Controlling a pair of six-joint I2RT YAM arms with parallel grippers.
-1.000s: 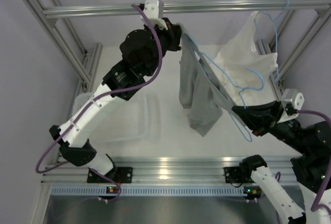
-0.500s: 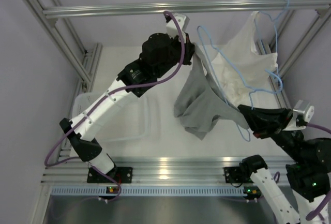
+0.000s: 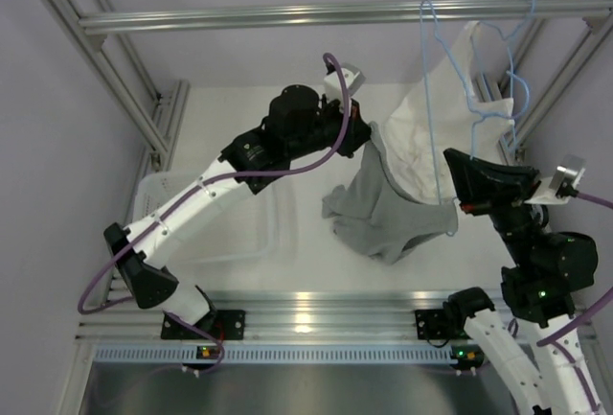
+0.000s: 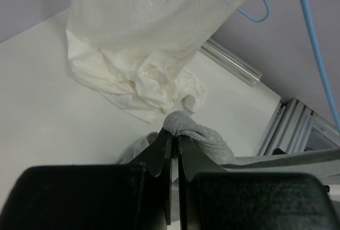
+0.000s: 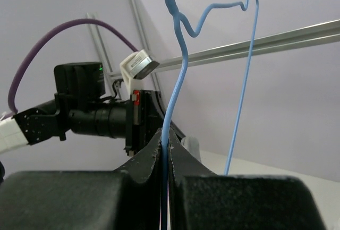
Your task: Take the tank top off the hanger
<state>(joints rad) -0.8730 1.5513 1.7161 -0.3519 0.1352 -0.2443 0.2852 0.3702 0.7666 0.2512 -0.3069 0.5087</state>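
The grey tank top [image 3: 381,216] hangs crumpled in mid-air over the white table. My left gripper [image 3: 368,137] is shut on its upper edge; the left wrist view shows grey cloth [image 4: 197,133] pinched between the closed fingertips [image 4: 173,134]. My right gripper [image 3: 452,158] is shut on the wire of the light-blue hanger [image 3: 428,80], which stands nearly upright with one shoulder end near the top rail. The right wrist view shows the wire [image 5: 179,54] clamped between the fingertips [image 5: 165,137]. The top's right edge reaches the hanger's lower end; I cannot tell whether it still hooks there.
A white garment [image 3: 450,99] hangs on a second blue hanger [image 3: 508,70] at the back right, and shows in the left wrist view [image 4: 143,54]. A clear plastic bin [image 3: 225,228] sits on the table at the left. An aluminium rail [image 3: 287,17] crosses the top; frame posts stand on both sides.
My right gripper swung the hanger up towards the rail until it stood nearly upright. My left gripper moved right and down with the grey top, which now sags lower and hangs mostly off the wire.
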